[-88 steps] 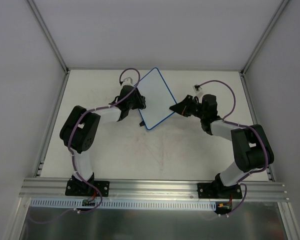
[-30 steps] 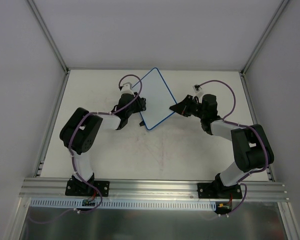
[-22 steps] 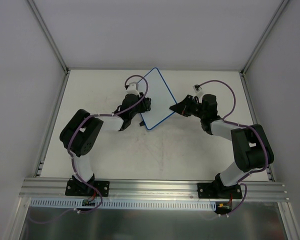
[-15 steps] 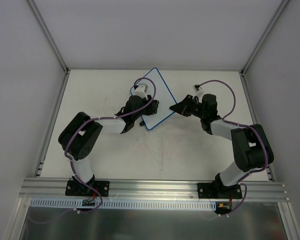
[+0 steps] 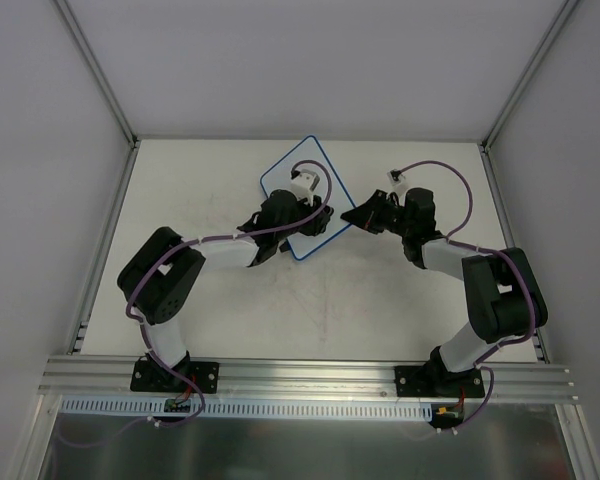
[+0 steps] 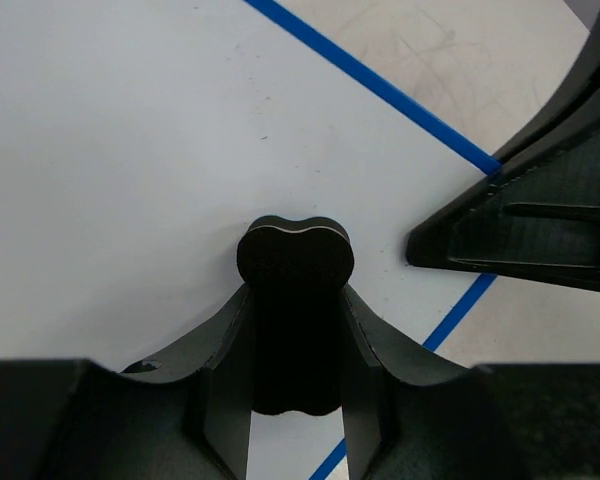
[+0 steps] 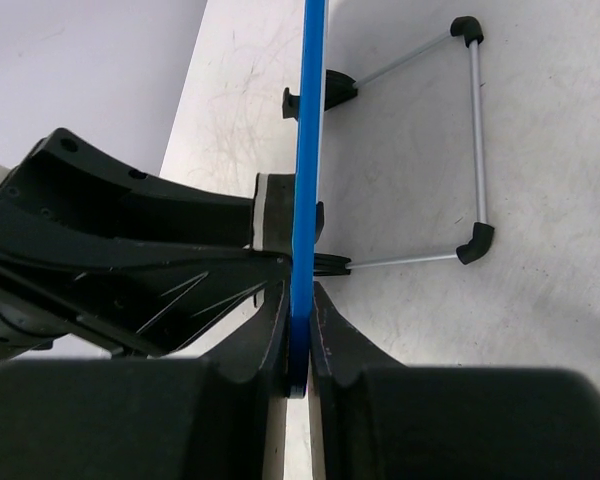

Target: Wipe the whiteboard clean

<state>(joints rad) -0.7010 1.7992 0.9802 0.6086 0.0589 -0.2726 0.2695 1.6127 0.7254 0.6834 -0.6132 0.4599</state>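
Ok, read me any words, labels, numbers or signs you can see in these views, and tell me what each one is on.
No readable text in any view.
The whiteboard face: blank, only faint specks.
The black eraser piece in the left jaws: no marking.
The small connectors below the arm bases, top view: too small to read.

Black-jointed white arms (image 5: 225, 248) carry looping purple cables (image 5: 430, 163).
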